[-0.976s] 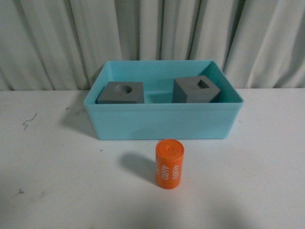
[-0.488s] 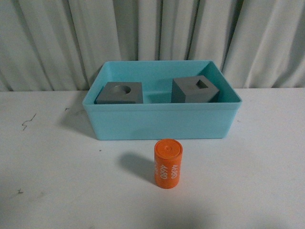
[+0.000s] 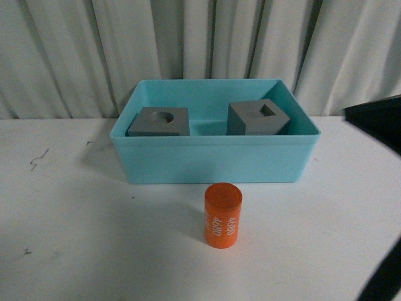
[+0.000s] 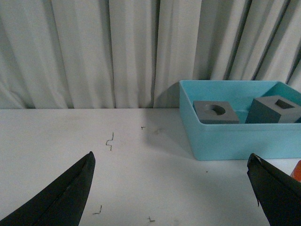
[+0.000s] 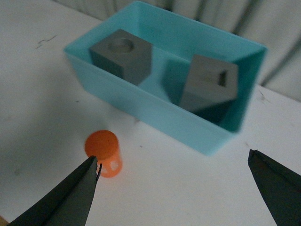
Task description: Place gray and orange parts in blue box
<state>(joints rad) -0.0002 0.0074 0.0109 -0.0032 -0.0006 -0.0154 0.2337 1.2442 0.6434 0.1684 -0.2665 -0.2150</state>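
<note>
A white bench [image 3: 75, 238] carries two things directly. The blue box [image 3: 213, 160] sits on it toward the far edge, close before a pale curtain [image 3: 62, 56]. The orange cylinder [image 3: 222, 215] stands upright on the bench just in front of the blue box's near wall, apart from it, white digits on its side. A few small dark scuff marks [image 3: 37, 160] dot the bench to the left of the blue box.

Orange cylinder [image 3: 223, 215] stands alone center-frame w/ bare tabletop [image 3: 75, 238] all round; blue box [image 3: 213, 160] walls it off behind.
</note>
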